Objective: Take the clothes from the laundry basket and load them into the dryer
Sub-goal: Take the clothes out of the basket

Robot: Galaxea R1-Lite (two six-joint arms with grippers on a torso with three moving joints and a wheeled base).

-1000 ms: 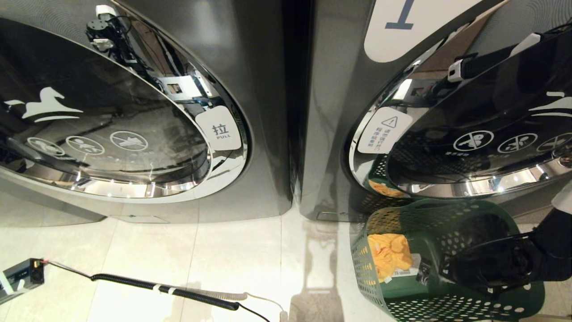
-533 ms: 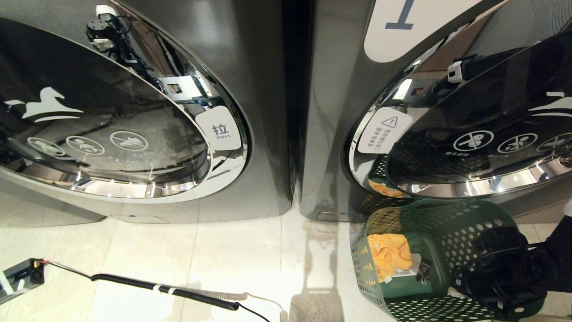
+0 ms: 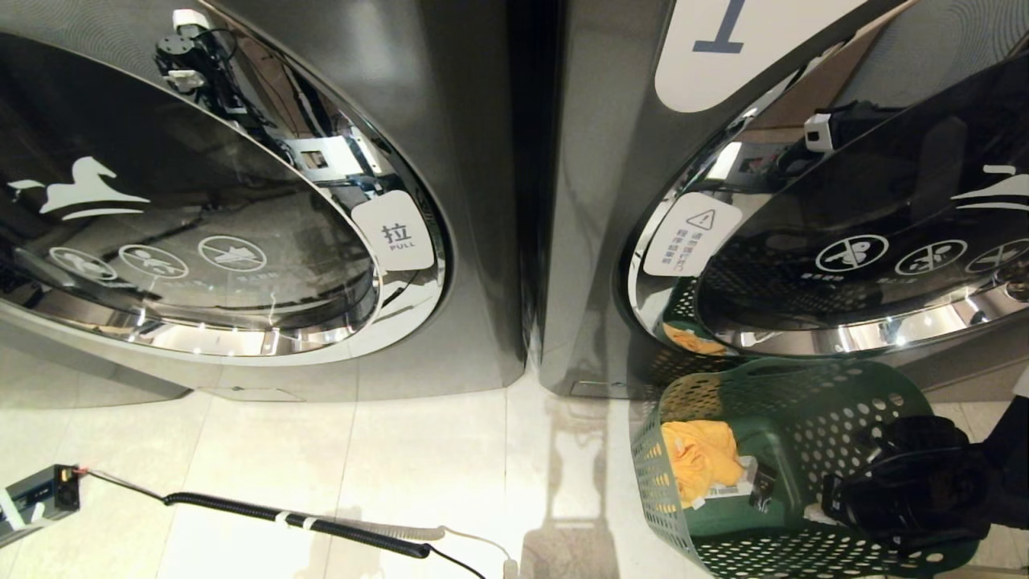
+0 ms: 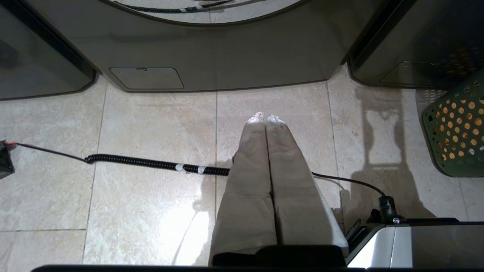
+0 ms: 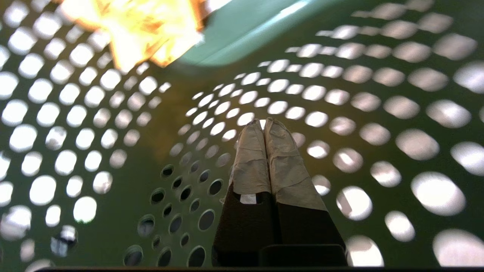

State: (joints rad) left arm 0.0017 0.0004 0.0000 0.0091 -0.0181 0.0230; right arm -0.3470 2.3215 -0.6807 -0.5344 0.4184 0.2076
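Starting at my far left on the floor [image 3: 265, 458], I note a small grey box [image 3: 36, 497] with a coiled black cable [image 3: 297, 521] running rightward across the pale tiles. Behind it stands the left machine [image 3: 474, 201], its round door [image 3: 177, 201] shut, with a white pull label [image 3: 398, 233] at the door's right edge. My left hand [image 4: 264, 118] hangs over the tiles in front of that machine, fingers pressed together and holding nothing; it does not appear in the head view. Next comes the dryer [image 3: 599, 161], its door [image 3: 868, 233] bearing a white warning label [image 3: 690, 233] at its left edge. From the head view I cannot tell whether that door is latched. Directly in front of the dryer sits the green laundry basket [image 3: 772, 555] on the floor. An orange garment [image 3: 699, 458] lies against the basket's left inner wall, with a white tag just beside it. My right hand [image 5: 264, 122] is down inside the basket at its right side, well apart from the orange garment, fingers closed together and empty, tips close to the perforated wall.
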